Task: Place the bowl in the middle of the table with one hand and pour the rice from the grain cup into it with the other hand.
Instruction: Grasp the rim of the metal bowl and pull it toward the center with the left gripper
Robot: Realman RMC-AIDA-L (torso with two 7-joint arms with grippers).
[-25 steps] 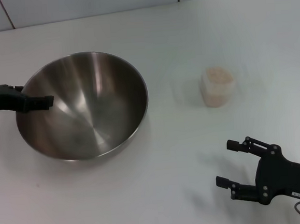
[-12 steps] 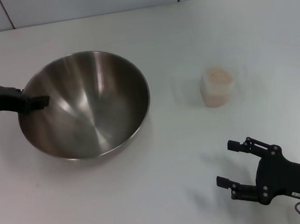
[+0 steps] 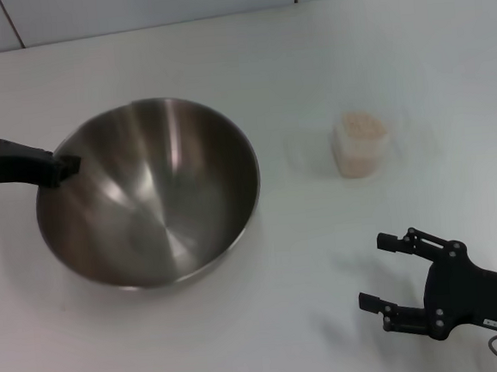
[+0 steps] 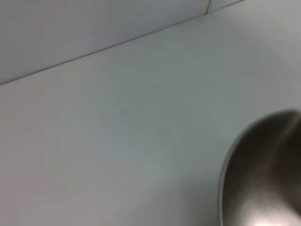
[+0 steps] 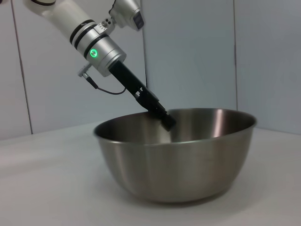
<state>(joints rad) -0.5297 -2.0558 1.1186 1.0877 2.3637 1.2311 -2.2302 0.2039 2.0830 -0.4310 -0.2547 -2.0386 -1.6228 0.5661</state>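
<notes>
The steel bowl [image 3: 159, 197] sits on the white table [image 3: 268, 322], left of centre. My left gripper [image 3: 60, 166] reaches in from the left and is shut on the bowl's left rim. In the right wrist view one dark finger of the left gripper [image 5: 165, 120] dips inside the bowl [image 5: 178, 160]. The left wrist view catches only an edge of the bowl [image 4: 263, 179]. To the right stands the small clear grain cup [image 3: 361, 147], filled with pale rice [image 3: 363, 126]. My right gripper [image 3: 374, 271] hovers open near the front right, well short of the cup.
A pale wall [image 3: 148, 4] runs along the table's far edge. Bare tabletop lies between the bowl and the cup and along the front.
The bowl has shifted to the right and a little nearer with my left gripper on its rim. The right arm and the cup have not moved.
</notes>
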